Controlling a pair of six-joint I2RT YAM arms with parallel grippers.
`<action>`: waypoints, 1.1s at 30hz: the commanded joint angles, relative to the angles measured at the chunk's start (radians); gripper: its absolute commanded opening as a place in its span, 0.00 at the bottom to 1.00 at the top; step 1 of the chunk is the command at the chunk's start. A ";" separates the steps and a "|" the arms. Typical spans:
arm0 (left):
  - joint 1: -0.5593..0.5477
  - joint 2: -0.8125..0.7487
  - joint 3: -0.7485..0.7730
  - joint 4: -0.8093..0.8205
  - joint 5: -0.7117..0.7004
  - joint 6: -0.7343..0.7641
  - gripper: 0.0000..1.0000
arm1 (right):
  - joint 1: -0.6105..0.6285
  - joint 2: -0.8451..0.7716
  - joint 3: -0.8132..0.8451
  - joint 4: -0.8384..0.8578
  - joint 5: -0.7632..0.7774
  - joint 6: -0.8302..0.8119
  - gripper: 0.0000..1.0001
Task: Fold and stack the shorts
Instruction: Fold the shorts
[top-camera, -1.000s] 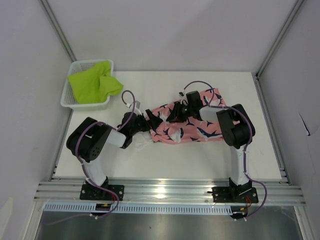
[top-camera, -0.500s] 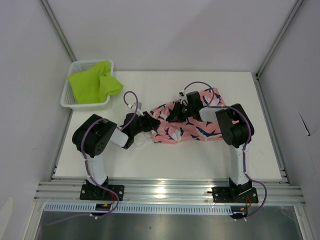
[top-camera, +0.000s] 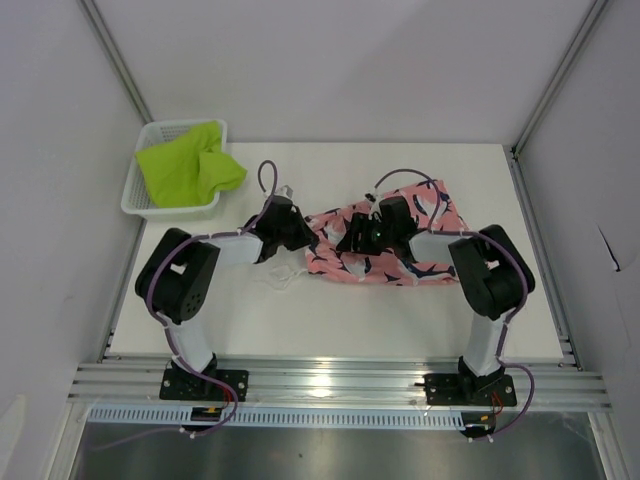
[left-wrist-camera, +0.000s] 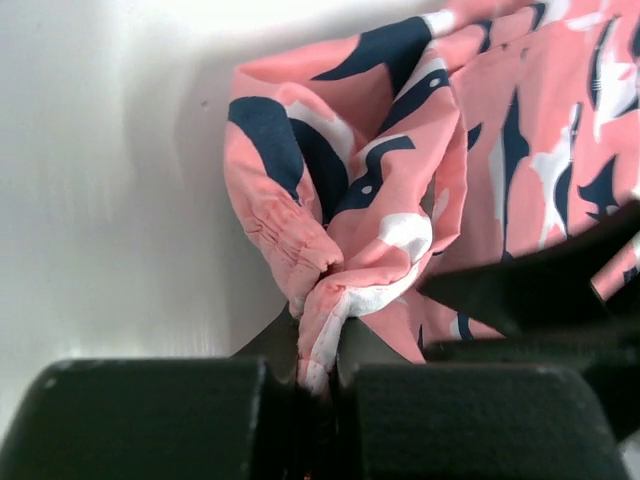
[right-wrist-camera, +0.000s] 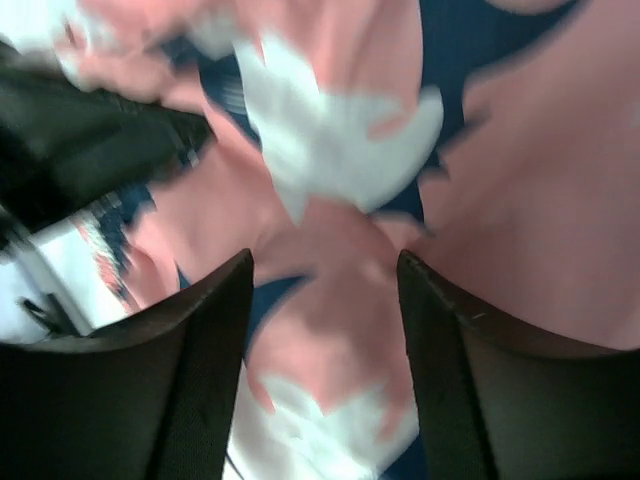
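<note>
The coral-pink shorts (top-camera: 425, 262) with navy and white bird print lie crumpled mid-table. My left gripper (top-camera: 303, 234) is at their left end, shut on a bunched edge of the pink cloth (left-wrist-camera: 330, 270); in the left wrist view the gripper (left-wrist-camera: 318, 345) pinches that fold tightly. My right gripper (top-camera: 352, 242) sits over the middle of the pink shorts. Its fingers (right-wrist-camera: 205, 340) stand apart with the pink print (right-wrist-camera: 330, 300) showing between them, not pinched. The lime-green shorts (top-camera: 185, 165) lie heaped in the basket at the back left.
The white mesh basket (top-camera: 134, 198) stands at the table's back left corner. A white cord (top-camera: 278, 277) lies on the table under the left arm. Grey walls and metal rails enclose the white table (top-camera: 330, 320).
My left gripper closed on the left edge of the pink shorts and swung toward the back. My right gripper opened, and its elbow shifted right; the shorts' left end bunched up.
</note>
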 joint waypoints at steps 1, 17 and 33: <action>-0.003 -0.039 0.098 -0.275 -0.028 -0.038 0.00 | 0.036 -0.128 -0.084 0.024 0.139 -0.098 0.63; -0.005 0.062 0.346 -0.671 -0.080 -0.006 0.00 | 0.343 -0.369 -0.253 0.156 0.441 -0.523 0.92; -0.005 0.059 0.422 -0.795 -0.045 0.035 0.01 | 0.556 -0.288 -0.275 0.348 0.800 -0.867 0.88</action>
